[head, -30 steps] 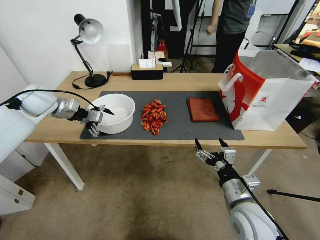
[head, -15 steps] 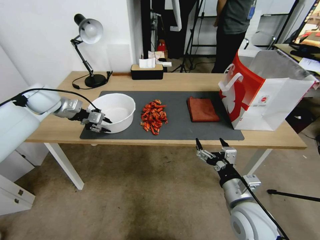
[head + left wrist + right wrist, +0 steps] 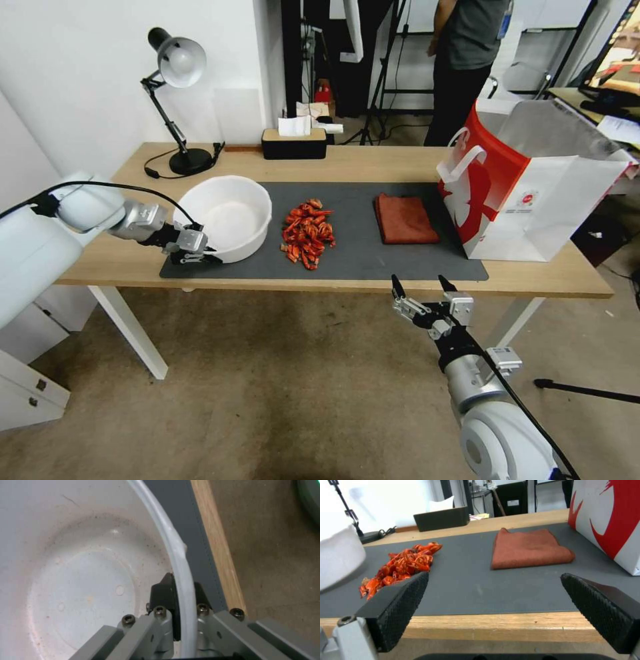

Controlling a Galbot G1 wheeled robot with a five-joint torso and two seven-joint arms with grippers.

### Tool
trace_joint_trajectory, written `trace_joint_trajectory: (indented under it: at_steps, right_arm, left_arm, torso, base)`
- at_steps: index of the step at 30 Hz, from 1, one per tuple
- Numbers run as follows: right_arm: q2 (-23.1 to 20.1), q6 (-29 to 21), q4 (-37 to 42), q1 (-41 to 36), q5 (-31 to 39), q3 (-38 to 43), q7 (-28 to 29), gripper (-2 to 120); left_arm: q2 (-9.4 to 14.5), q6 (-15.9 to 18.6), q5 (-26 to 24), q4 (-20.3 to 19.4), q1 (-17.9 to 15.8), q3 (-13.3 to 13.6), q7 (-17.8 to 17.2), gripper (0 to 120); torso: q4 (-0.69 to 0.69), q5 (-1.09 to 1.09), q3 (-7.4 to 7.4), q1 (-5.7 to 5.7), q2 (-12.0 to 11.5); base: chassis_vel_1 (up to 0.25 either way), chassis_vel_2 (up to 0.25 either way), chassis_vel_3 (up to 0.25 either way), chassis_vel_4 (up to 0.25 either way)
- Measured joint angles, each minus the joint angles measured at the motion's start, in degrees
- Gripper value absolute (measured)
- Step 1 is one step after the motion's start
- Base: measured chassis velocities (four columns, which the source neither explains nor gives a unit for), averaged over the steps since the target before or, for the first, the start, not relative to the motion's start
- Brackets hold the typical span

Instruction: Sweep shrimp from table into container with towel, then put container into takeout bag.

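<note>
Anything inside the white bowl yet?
No shrimp. The bowl holds just one finger of the left hand, which clamps its rim. Its floor is bare apart from faint specks. The shrimp are all on the mat.

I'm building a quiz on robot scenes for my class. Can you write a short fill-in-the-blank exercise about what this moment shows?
1. The left gripper is shut on the rim of the ____.
2. The shrimp lie on the mat between the container and the ____.
3. The right gripper is ____, in front of the table.
4. The takeout bag stands at the robot's ____ end of the table.

Missing words: container; towel; open; right
</note>
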Motion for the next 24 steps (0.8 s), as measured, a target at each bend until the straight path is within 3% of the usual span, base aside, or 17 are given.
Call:
trace_joint_trajectory:
  at_steps: [15,20,23,24]
  right_arm:
    - [-0.21,-0.16,-0.56,0.66,0.51,-0.02,0.02,100]
    - [-0.2,-0.18,-0.66,0.8,0.52,-0.06,-0.02,100]
    - [-0.32,-0.19,-0.73,0.95,0.55,-0.09,-0.05,100]
    - [-0.32,-0.19,-0.73,0.95,0.55,-0.09,-0.05,100]
  left_arm:
    - [0.38,-0.48,0.02,-0.16,0.93,-0.18,-0.01,0]
    - [1.61,-1.71,0.01,-2.47,3.51,-3.54,-0.48,0]
    - [3.96,-4.11,0.99,-5.48,7.97,-9.21,-0.46,0]
    - [3.96,-4.11,0.99,-5.48,7.97,-9.21,-0.46,0]
  torso:
    - [0.0,0.0,0.0,0.0,0.0]
    - [-0.02,0.0,0.0,0.0,0.0]
    - [0.0,-0.01,-0.01,0.0,0.0]
    - [0.0,-0.01,-0.01,0.0,0.0]
  base:
    - [0.0,0.0,0.0,0.0]
    - [0.0,0.0,0.0,0.0]
    - [0.0,0.0,0.0,0.0]
    - [0.0,0.0,0.0,0.0]
